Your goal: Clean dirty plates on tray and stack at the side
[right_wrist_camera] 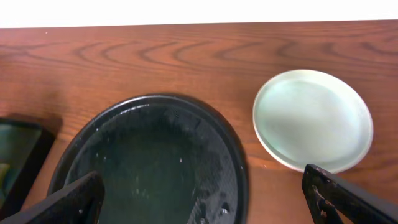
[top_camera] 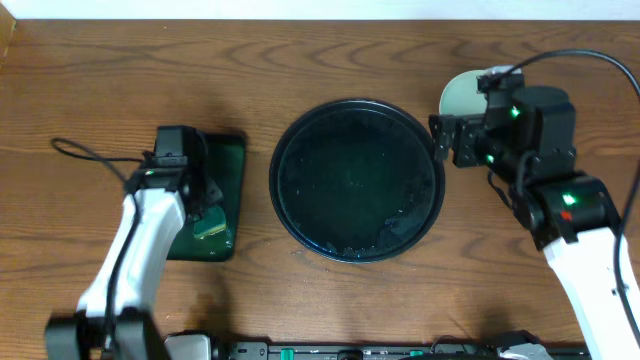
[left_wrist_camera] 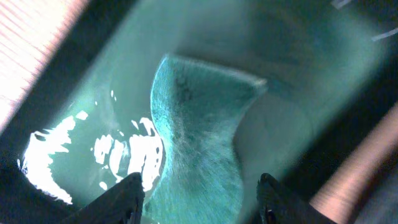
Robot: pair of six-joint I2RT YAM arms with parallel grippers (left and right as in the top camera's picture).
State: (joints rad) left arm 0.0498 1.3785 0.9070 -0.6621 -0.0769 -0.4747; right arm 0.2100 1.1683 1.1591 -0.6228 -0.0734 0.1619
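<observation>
We read right claw (top_camera: 442, 140) wide, empty; plate (top_camera: 468, 92) just beside it, right of tray (top_camera: 275, 180). Left claw (left_wrist_camera: 199, 183) straddles sponge (left_wrist_camera: 199, 112); grip unclear.

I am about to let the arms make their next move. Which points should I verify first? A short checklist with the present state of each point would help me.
1. No plate lies on the black tray: ok, only wet specks show.
2. A plate is set at the side: ok, the pale plate lies on the table, apart from the tray.
3. Number of plates at the side: cannot tell.
4. Top surface of the plate is free of smears: ok, none shows.
5. The right end effector is open and empty: ok.
6. The left end effector grips the sponge: cannot tell, the left wrist picture is blurred.
</observation>
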